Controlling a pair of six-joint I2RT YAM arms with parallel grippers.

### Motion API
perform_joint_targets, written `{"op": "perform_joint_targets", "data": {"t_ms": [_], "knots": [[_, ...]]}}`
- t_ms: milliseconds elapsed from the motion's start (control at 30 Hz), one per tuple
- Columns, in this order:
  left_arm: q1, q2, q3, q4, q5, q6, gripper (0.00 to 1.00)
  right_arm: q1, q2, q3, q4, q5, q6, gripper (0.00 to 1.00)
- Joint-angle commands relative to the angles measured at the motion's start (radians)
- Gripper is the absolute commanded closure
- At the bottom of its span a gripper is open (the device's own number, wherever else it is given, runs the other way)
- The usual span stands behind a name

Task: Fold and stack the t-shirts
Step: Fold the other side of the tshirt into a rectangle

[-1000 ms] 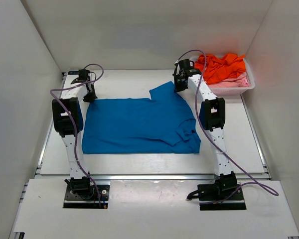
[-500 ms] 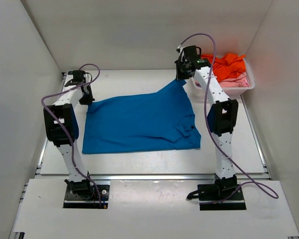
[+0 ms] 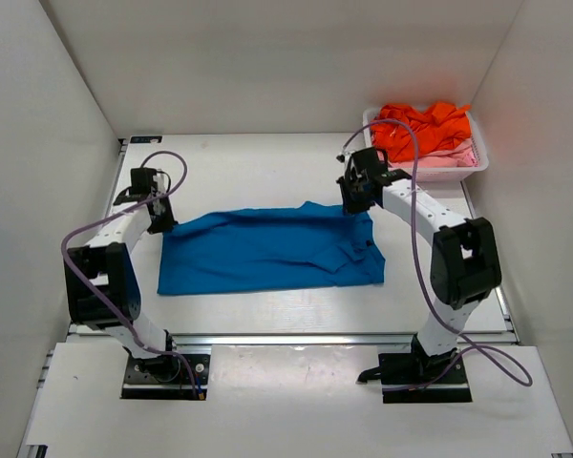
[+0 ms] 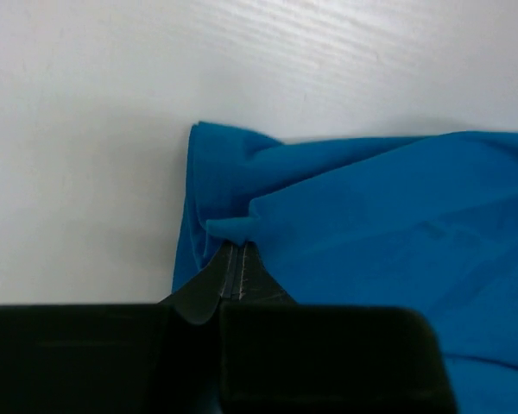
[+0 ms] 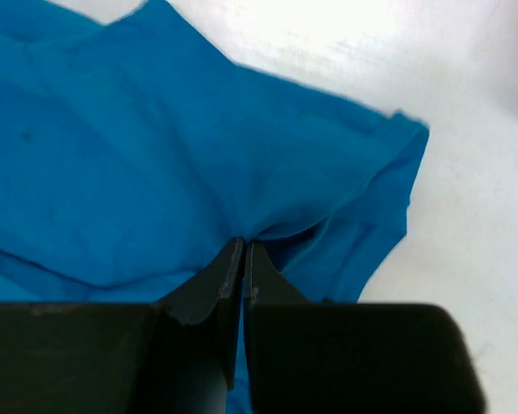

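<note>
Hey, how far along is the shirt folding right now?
Done: nothing stacked yet. In hand: the blue t-shirt lies on the table, with the left hand and right hand each shut on its far edge, mid-fold. Left: finishing it, then the orange t-shirt and pink t-shirt waiting in the basket.

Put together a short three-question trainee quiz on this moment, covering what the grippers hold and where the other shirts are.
1. True or false: the left gripper and the right gripper are each shut on an edge of the blue t-shirt.
2. Where is the orange t-shirt? A. spread flat beside the blue one; B. in the white basket at the far right; C. in the left gripper.
3. Fill in: the second garment showing beneath the orange t-shirt in the basket is pale ____.
Key: 1 true; 2 B; 3 pink.
</note>
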Motion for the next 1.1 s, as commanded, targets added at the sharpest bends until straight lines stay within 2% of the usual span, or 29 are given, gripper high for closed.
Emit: {"op": "perform_joint_targets", "data": {"t_ms": [0, 100, 500, 867, 900, 933, 967, 1000, 1033, 1067], "knots": [[-0.002, -0.111, -0.061, 0.049, 0.004, -0.003, 1.00, -0.018, -0.128, -0.108, 0.176, -0.007, -0.017, 1.00], [-0.017, -0.154, -0.105, 0.042, -0.008, -0.004, 1.00, -0.045, -0.194, -0.214, 0.231, -0.027, -0.017, 1.00], [-0.023, -0.238, -0.202, 0.038, -0.072, -0.003, 1.00, -0.085, -0.399, -0.442, 0.293, -0.067, 0.000, 1.00], [-0.007, -0.237, -0.216, 0.006, -0.128, -0.021, 1.00, -0.078, -0.481, -0.603, 0.321, -0.073, 0.053, 0.99], [-0.005, -0.243, -0.221, 0.005, -0.141, -0.023, 0.96, -0.072, -0.487, -0.619, 0.319, -0.082, 0.067, 1.00], [-0.003, -0.252, -0.225, 0.002, -0.151, -0.026, 0.80, -0.075, -0.496, -0.636, 0.313, -0.085, 0.072, 1.00], [-0.005, -0.263, -0.230, 0.008, -0.155, -0.027, 0.58, -0.072, -0.502, -0.654, 0.320, -0.079, 0.091, 1.00], [-0.007, -0.269, -0.239, 0.012, -0.160, -0.032, 0.52, -0.059, -0.528, -0.668, 0.313, -0.079, 0.110, 0.93], [-0.007, -0.276, -0.247, 0.019, -0.154, -0.040, 0.41, -0.055, -0.551, -0.694, 0.314, -0.061, 0.133, 0.88], [-0.007, -0.284, -0.248, 0.022, -0.158, -0.040, 0.33, -0.046, -0.562, -0.720, 0.311, -0.067, 0.145, 0.79]]}}
